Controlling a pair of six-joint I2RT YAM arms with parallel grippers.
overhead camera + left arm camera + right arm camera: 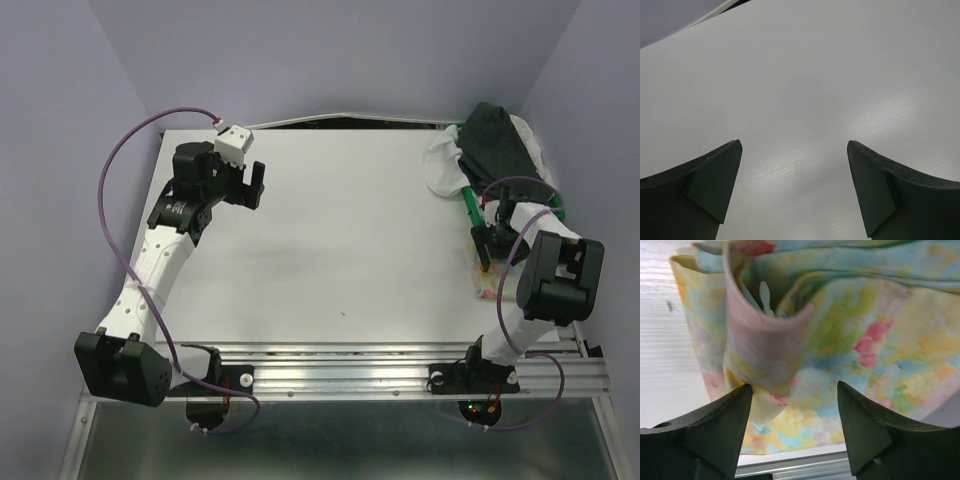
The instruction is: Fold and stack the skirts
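The pastel yellow floral skirt (487, 283) lies bunched at the table's right edge; in the right wrist view (850, 335) it fills the frame, with a raised fold at the left. My right gripper (483, 250) (795, 390) hangs open just above it, jaws on either side of the cloth's near edge, holding nothing. The dark charcoal skirt (500, 140) lies on top of the white crinkly skirt (442, 165) at the back right corner. My left gripper (255, 185) (795, 145) is open and empty above bare table at the back left.
A green plastic tray (468, 205) pokes out from under the dark and white skirts. The white table (340, 250) has a metal rail (380, 365) along its near edge. Purple walls close in the back and sides.
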